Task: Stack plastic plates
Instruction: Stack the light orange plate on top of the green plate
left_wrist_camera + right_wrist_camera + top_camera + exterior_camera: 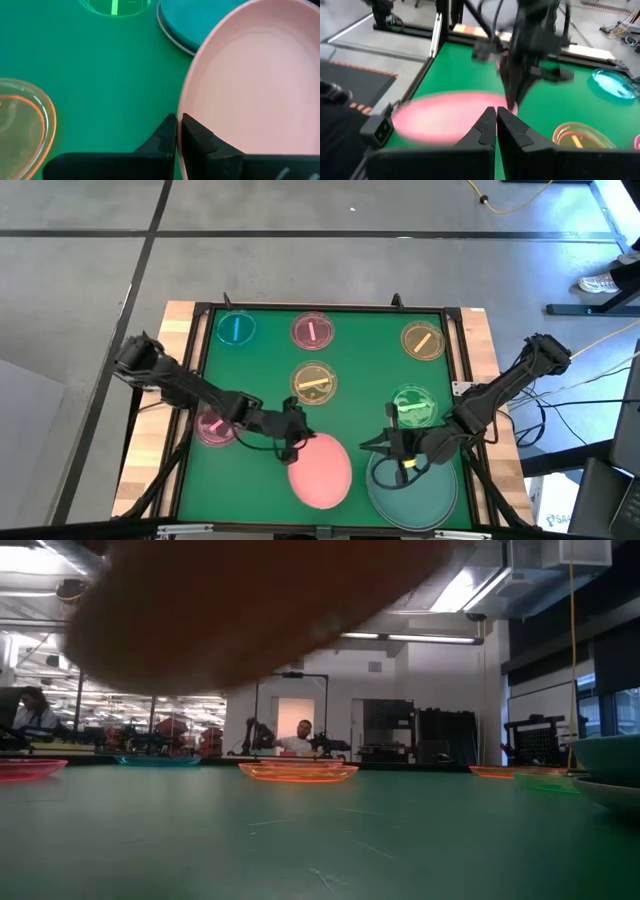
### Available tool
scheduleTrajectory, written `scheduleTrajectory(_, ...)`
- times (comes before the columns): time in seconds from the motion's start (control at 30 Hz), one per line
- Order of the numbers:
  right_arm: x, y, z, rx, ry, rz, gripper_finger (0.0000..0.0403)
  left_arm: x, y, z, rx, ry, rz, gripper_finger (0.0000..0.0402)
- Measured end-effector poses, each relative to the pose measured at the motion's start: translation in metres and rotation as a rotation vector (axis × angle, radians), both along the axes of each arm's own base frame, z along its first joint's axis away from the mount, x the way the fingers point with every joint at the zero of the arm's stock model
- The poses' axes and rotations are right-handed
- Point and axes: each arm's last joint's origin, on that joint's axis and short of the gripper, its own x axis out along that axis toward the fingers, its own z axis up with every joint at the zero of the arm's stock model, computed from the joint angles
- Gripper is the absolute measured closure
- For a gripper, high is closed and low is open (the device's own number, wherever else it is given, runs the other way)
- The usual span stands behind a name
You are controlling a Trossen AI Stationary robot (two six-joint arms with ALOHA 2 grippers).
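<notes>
Grip: left end effector (178, 131) is closed on the rim of the large pink plate (321, 470), one finger on each face of the edge.
Plate position: lifted off the bench (265, 385) and tilted, reaching away from the fingers toward the teal plate (415, 490).
Handling: it looks stiff, light and smooth, so I judge a rim pinch fits, but the plate may swing or slip.
Left arm pose: stretched low from the left edge toward the middle front of the bench.
Right end effector (496, 125): fingers together, holding nothing, high over the far left rim of the teal plate.
Around: small translucent plates lie beyond, the amber one (313, 383) nearest.
</notes>
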Motion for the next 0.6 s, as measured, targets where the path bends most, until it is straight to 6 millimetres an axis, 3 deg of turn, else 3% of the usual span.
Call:
scheduleTrajectory(0.3,0.003,0.002,0.029,0.002,-0.076,0.006,0.0395,0.050,0.015,-0.013,0.011,-0.155,-0.049,0.0390)
scheduleTrajectory(0.6,0.003,0.002,0.043,0.018,-0.107,-0.001,0.0395,0.125,-0.002,-0.009,0.145,-0.244,-0.127,0.0390)
